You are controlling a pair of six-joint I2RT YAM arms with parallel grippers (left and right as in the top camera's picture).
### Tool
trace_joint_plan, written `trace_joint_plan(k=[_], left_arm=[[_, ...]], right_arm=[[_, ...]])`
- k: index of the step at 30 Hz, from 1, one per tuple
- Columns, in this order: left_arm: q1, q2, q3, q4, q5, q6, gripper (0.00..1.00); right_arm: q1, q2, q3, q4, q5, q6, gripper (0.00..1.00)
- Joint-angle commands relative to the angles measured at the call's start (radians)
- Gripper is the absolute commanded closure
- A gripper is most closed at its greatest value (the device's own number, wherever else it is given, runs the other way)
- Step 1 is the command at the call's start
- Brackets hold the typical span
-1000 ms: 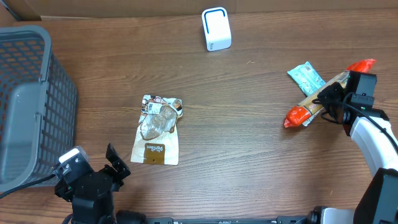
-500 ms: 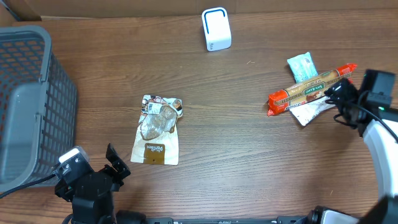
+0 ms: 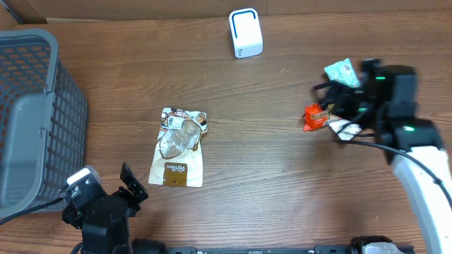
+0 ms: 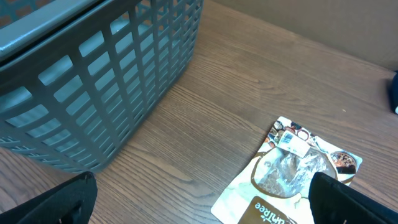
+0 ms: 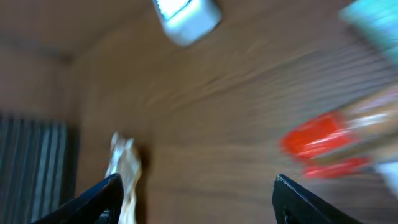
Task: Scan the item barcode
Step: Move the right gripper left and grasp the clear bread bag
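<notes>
The scan looked done for the red tube pack. The red tube pack (image 3: 316,115) lay on the bench (image 3: 268,183) at the right side, well apart from the white scanner (image 3: 245,32) standing at the far edge, and nothing was held up to that scanner.

The right fingers (image 5: 102,196) stood wide apart with nothing between them. In the blurred right wrist view the pack lay beyond them rather than in their gap, so I judged it not gripped. From above, the right arm hung over the pack and hid most of it, leaving only the red end showing. What seemed left: take hold of the white-and-brown bag, carry it to the scanner and turn its barcode toward it.

The pack looked long and slim, with a crimped red end and a brownish printed middle. No barcode could be made out.

The left fingers (image 4: 62,202) were wide open and empty near the basket (image 3: 35,113).
</notes>
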Motion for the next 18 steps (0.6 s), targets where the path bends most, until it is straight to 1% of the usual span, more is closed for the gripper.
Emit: trace_joint_plan(k=[1,4,8,10,13,15,17,18], left_arm=[[-0.004,-0.003,-0.002,0.0,-0.017,-0.014,0.01],[-0.004,-0.003,-0.002,0.0,-0.017,-0.014,0.0],[-0.004,-0.003,-0.002,0.0,-0.017,-0.014,0.0],[-0.004,-0.003,-0.002,0.0,-0.017,-0.014,0.0],[-0.004,-0.003,-0.002,0.0,-0.017,-0.014,0.01],[-0.004,-0.003,-0.002,0.0,-0.017,-0.014,0.0],[-0.004,-0.003,-0.002,0.0,-0.017,-0.014,0.0],[-0.004,-0.003,-0.002,0.0,-0.017,-0.014,0.0]], right_arm=[[0.145,0.092,0.06,0.01,-0.053,-0.023,0.22],[0.261,0.214,0.126,0.01,-0.097,-0.068,0.2],[0.37,0.367,0.195,0.043,-0.14,-0.065,0.19],[0.418,0.435,0.207,0.096,-0.183,-0.055,0.17],[0.474,0.515,0.207,0.171,-0.188,-0.012,0.15],[0.505,0.56,0.207,0.216,-0.187,-0.011,0.13],[0.532,0.597,0.207,0.275,-0.188,-0.011,0.05],[0.545,0.612,0.207,0.302,-0.185,-0.012,0.02]])
